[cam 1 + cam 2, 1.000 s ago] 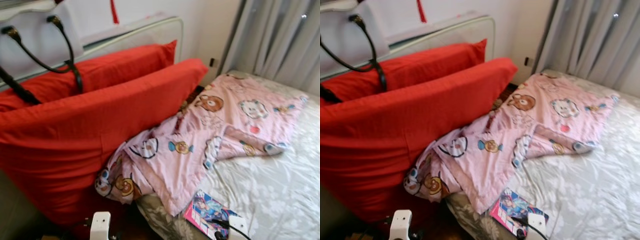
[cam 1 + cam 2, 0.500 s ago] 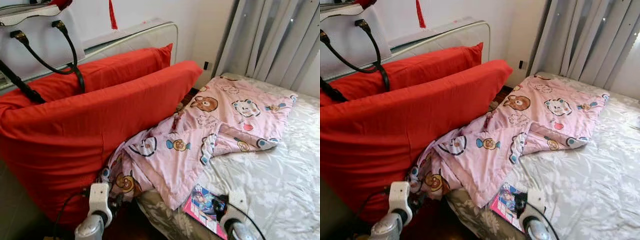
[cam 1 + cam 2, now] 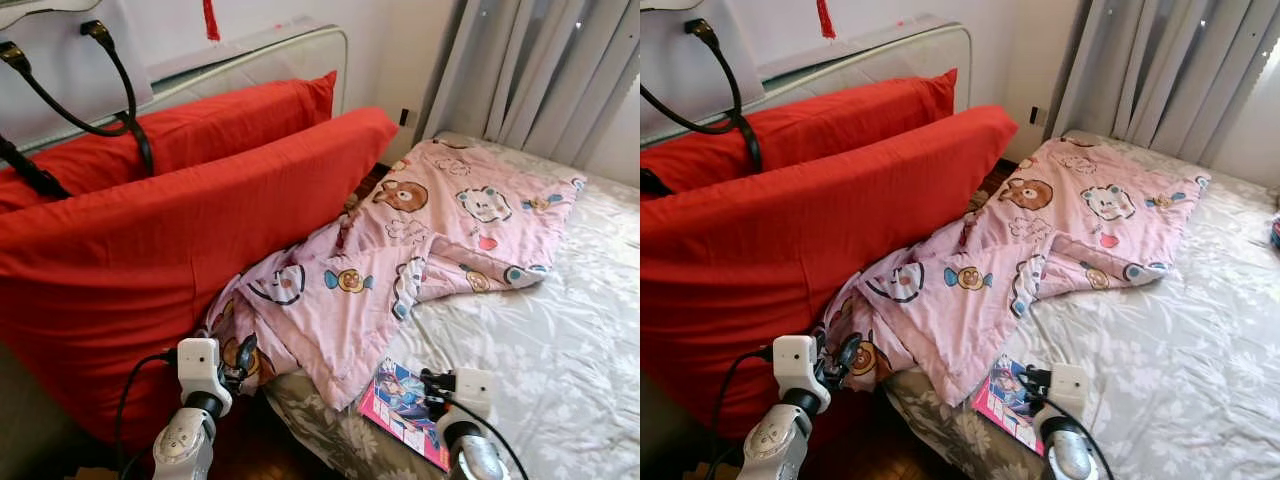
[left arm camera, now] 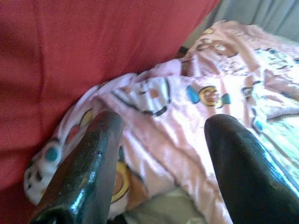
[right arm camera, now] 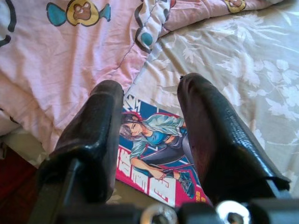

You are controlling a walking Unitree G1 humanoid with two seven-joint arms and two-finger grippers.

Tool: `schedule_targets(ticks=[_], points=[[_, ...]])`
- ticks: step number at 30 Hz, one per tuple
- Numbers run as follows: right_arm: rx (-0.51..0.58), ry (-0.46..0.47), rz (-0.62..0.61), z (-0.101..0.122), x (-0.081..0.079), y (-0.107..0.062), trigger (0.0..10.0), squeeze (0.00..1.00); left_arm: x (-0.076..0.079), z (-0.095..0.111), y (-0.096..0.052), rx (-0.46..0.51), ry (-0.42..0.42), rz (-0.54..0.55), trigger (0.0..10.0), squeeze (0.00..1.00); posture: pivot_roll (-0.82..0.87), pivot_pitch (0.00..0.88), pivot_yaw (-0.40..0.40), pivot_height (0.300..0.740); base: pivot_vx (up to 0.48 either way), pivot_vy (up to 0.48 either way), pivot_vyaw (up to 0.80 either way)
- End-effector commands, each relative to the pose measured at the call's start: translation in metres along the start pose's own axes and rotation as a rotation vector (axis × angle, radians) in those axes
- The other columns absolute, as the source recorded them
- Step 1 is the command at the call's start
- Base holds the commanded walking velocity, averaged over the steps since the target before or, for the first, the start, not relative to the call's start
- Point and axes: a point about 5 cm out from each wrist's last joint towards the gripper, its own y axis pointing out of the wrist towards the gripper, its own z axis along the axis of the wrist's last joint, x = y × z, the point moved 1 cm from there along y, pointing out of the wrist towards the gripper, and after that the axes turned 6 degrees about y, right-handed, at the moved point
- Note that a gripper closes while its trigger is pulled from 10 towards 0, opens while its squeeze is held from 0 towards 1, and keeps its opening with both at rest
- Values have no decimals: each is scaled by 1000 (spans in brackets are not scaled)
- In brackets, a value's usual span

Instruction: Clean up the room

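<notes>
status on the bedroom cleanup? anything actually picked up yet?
Nothing looks done. The pink blanket lies crumpled across the bed, and the magazine lies near the bed's edge. In hand: the open right gripper hangs over the magazine; the open left gripper faces the blanket. Left: both items.

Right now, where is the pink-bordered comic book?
The pink-bordered comic book lies flat on the grey floral bedsheet near the bed's edge, just past the pink cartoon-print blanket, right under the open right gripper.
</notes>
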Motion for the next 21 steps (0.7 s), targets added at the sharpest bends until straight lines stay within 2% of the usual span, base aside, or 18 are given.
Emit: schedule_targets(ticks=[1, 9, 19, 21], points=[[36, -16, -10, 12, -2, 5, 10000, 0, 3, 5, 2, 9, -5, 0, 10000, 0, 31, 33, -65, 725, 0, 0, 0], [86, -76, 54, 19, -11, 6, 10000, 0, 5, 8, 2, 1, -8, -5, 10000, 0, 28, 30, -61, 711, 0, 0, 0], [43, -76, 33, 15, -13, 7, 10000, 0, 7, 8, -1, -12, -12, -6, 10000, 0, 29, 34, -58, 711, 0, 0, 0], [47, -78, 46, 15, -14, 6, 10000, 0, 6, 8, -1, -16, -12, -4, 10000, 0, 29, 33, -58, 692, 0, 0, 0]])
